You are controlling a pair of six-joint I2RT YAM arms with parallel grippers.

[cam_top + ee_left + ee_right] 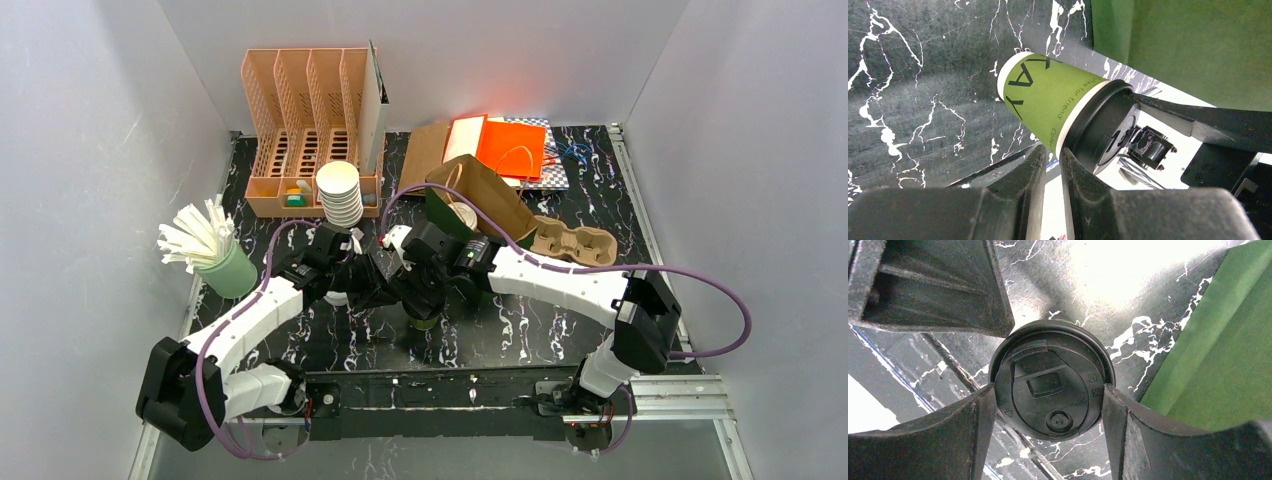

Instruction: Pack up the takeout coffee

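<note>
while the right claw (pixel 1049 405) is clamped on the black lid (pixel 1048 390) of the green takeout coffee cup (pixel 1048 97), the cup stands upright on the black marbled tabletop (pixel 923 100), near the front centre beside the green-lined paper bag (pixel 1218 365). the left claw (pixel 1052 165) sits just beside the lid's rim, fingers nearly together, gripping nothing.

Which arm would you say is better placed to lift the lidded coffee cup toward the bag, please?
The right. The right gripper straddles the black lid of the green cup, one finger at each side. The left gripper is nearly shut beside the cup, holding nothing.
</note>
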